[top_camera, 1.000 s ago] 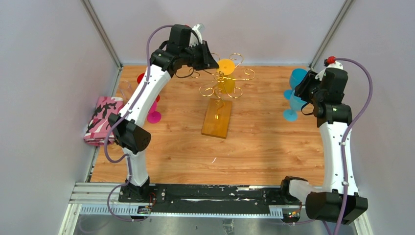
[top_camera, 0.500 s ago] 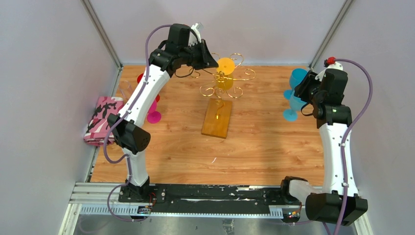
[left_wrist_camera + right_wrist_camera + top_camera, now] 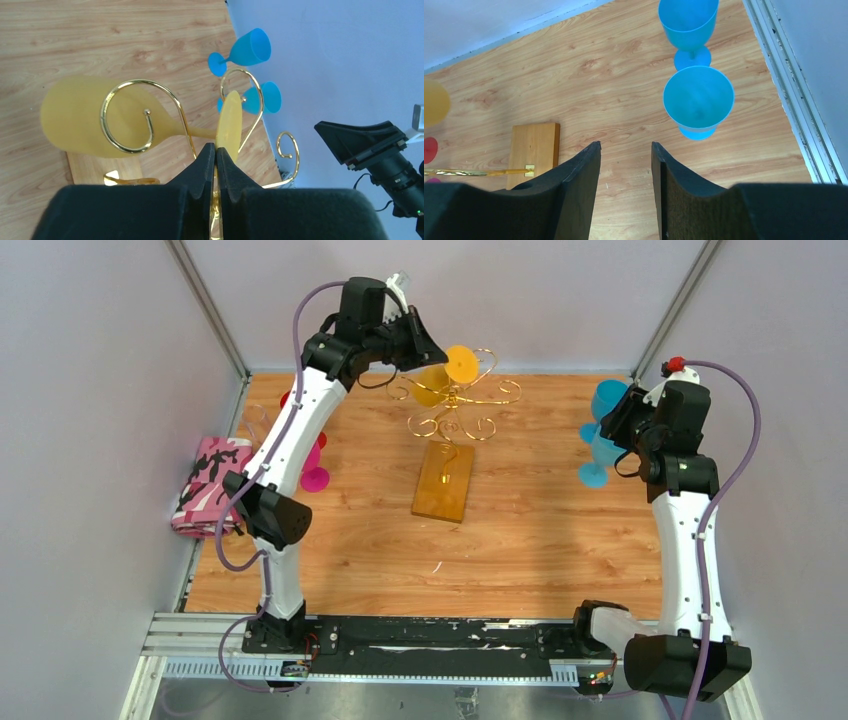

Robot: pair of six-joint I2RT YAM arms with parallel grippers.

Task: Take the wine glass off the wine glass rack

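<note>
Camera above: the left fingers (image 3: pixel 418 345) reach over the back of the table (image 3: pixel 350 540), at the top of the gold wire rack (image 3: pixel 443 485). The yellow wine glass (image 3: pixel 432 386) lies tilted among the rack's scrolls. Left wrist: the left fingers, almost pressed together, pinch the rim of the wine glass's foot, and its bowl lies behind a scroll. Right wrist: the right fingers (image 3: pixel 584 175) stand spread, holding nothing, with two blue glasses (image 3: pixel 698 100) on the table ahead.

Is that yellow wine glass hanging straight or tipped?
Tipped sideways: the yellow plastic wine glass has its bowl jutting beside its round foot, among the scrolls of the thin gold wire rack.
</note>
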